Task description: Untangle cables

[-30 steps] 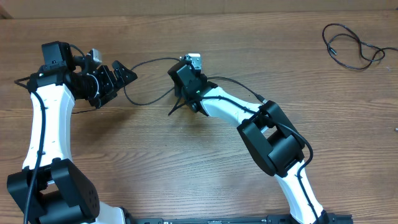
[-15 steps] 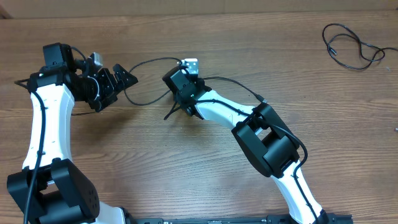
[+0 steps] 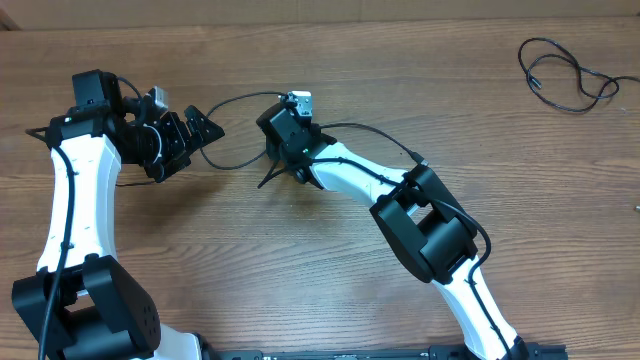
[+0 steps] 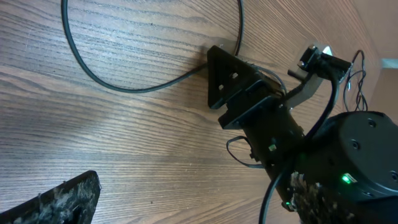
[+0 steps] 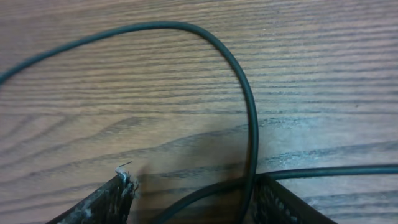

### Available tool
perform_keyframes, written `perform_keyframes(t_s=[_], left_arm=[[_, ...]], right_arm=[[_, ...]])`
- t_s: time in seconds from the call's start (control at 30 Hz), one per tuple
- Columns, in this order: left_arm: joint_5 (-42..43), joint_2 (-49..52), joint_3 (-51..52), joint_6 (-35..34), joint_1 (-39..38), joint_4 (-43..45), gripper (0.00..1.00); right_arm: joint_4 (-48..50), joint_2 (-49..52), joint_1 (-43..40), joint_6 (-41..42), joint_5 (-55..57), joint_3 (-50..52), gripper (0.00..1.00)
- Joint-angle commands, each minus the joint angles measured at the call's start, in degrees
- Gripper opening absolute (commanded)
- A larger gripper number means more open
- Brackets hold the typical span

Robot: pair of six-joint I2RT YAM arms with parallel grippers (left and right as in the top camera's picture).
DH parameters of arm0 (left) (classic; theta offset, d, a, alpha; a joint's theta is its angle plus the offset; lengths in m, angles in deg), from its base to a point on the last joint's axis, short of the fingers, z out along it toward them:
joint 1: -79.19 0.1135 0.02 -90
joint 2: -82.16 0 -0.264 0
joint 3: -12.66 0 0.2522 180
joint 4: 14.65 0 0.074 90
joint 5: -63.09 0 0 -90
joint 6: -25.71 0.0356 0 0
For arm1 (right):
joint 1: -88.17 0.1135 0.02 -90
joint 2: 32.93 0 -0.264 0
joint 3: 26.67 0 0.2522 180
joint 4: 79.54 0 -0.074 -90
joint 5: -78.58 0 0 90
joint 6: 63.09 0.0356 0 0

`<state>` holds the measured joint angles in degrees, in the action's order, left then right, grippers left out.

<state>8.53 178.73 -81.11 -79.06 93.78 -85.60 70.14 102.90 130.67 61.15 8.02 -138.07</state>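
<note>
One thin black cable [image 3: 238, 163] loops on the wood table between my two arms. In the right wrist view two strands of this cable [image 5: 251, 118] cross and run between the fingers [image 5: 106, 200] without being pinched. My right gripper [image 3: 272, 168] is open and tilted down-left over that loop; the same gripper [image 5: 193, 202] straddles the crossing. My left gripper [image 3: 192, 145] is wide open just left of the loop and holds nothing. Its wrist view shows the cable [image 4: 124, 89] curving past the right gripper's finger [image 4: 227, 81]. A second cable [image 3: 565, 75] lies coiled at the far right.
The right arm's white and black links [image 3: 430, 225] stretch across the middle of the table [image 3: 300, 280]. The left arm [image 3: 75, 200] stands along the left edge.
My right gripper has shifted a little to the left along the cable loop. Its jaws stand slightly wider. The left arm has barely moved.
</note>
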Motion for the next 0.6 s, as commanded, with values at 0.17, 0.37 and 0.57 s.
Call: perform_keyframes(t_s=[0.17,0.37,0.57], left_arm=[[-0.1,-0.7,-0.5,1.1,-0.4,0.2,0.99],[-0.1,-0.7,-0.5,1.0,-0.4,0.1,1.0],[0.0,-0.7,-0.5,0.5,-0.5,0.1,1.0]], right_arm=[[-7.0,7.2,1.6,-1.2,2.7,0.7,0.57],[-18.9,7.1,1.1,-1.0,0.2,0.5,0.29],[-31.7,6.1,-2.5,-1.0,-2.8,-1.9,0.04]])
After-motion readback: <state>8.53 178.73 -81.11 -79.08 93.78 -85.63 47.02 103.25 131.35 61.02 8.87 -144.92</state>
